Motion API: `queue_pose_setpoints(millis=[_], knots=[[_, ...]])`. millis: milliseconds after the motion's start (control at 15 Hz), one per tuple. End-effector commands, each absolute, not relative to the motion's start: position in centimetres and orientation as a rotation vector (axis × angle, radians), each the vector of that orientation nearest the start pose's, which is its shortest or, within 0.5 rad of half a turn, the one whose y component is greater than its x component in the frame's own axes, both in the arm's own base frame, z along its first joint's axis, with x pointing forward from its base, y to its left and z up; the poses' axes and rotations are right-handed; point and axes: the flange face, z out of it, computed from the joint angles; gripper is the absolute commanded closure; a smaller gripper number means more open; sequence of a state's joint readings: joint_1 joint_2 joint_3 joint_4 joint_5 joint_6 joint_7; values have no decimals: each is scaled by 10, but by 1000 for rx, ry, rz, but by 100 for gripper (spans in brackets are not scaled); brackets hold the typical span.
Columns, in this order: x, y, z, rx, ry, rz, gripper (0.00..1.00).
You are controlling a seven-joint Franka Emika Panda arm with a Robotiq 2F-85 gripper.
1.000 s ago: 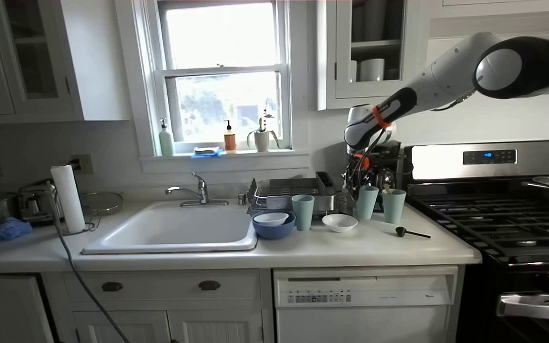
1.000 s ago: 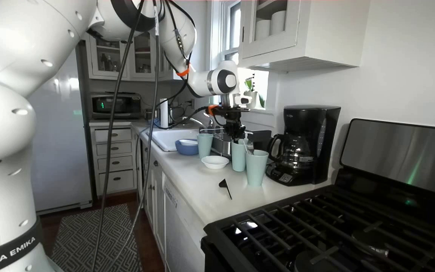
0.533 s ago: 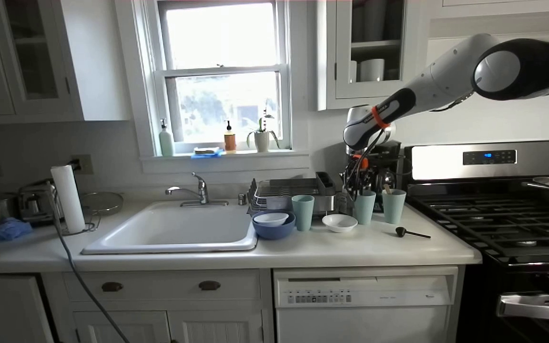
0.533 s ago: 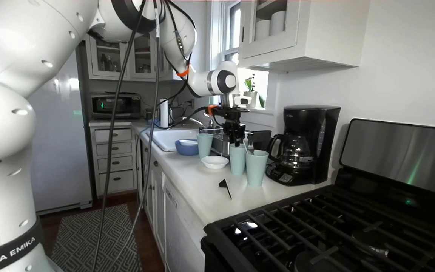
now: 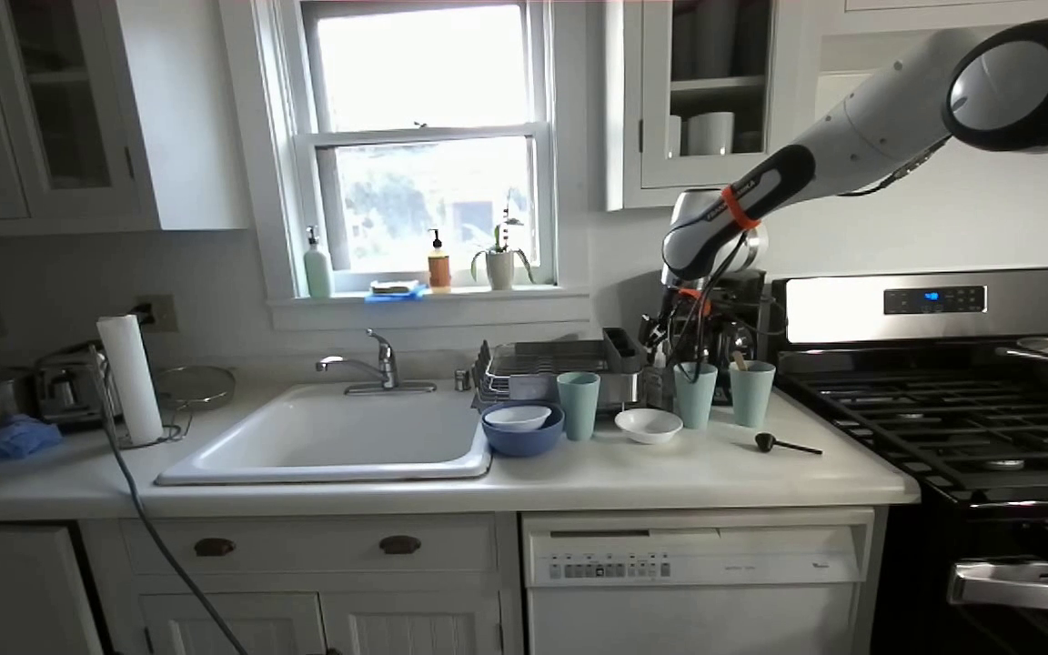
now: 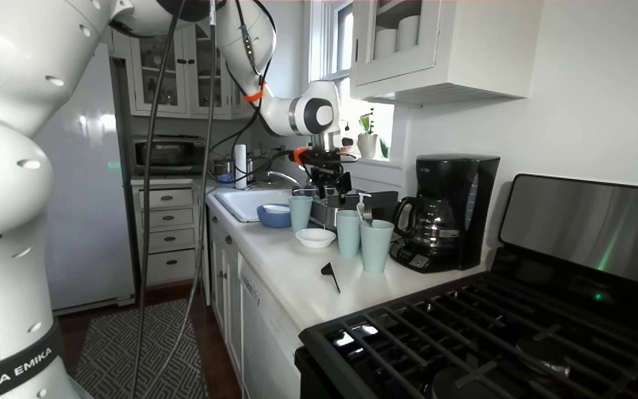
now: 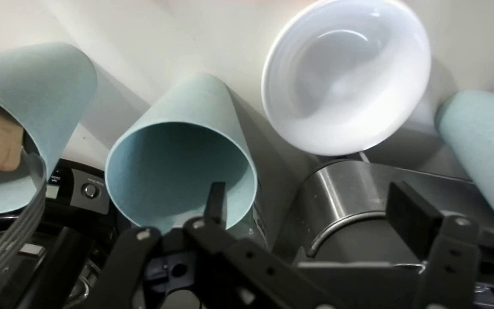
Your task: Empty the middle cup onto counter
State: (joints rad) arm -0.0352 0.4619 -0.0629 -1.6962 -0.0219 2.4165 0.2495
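Observation:
The pale teal middle cup (image 5: 695, 398) stands upright on the off-white counter (image 5: 715, 468), between two look-alike cups. In the wrist view I look into the mouth of the middle cup (image 7: 174, 167) and no object shows inside, though its bottom is shaded. My gripper (image 6: 334, 194) hangs above the cup and a little toward the sink, apart from it. Seen from the wrist, my gripper (image 7: 315, 206) is open wide with nothing between its pads. One finger (image 7: 217, 199) overlaps the cup's mouth in that picture; the opposite pad (image 7: 414, 219) is over the dish rack.
A cup with a fork and wooden utensil (image 6: 376, 249) stands beside the coffee maker (image 6: 443, 216). On the sink side are a white bowl (image 5: 649, 426), a further teal cup (image 5: 579, 405) and a blue bowl (image 5: 524, 441). A black scoop (image 5: 774, 443) lies in front. The dish rack (image 5: 551, 364) stands behind.
A second ago my gripper was shut at the middle cup's rim, with the cup slightly higher. The cup came down onto the counter, then the gripper opened and moved up toward the sink side.

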Motion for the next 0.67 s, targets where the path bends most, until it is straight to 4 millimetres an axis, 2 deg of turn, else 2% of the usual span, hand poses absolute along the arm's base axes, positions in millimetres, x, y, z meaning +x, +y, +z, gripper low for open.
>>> queue_pose_setpoints(millis=[0,200,600], knots=[[642,-72,361,-3042,433,-589,0],[603,-75,381,-3017,431,-645,0],[509,-65,434,-2945,303,-408,0]])
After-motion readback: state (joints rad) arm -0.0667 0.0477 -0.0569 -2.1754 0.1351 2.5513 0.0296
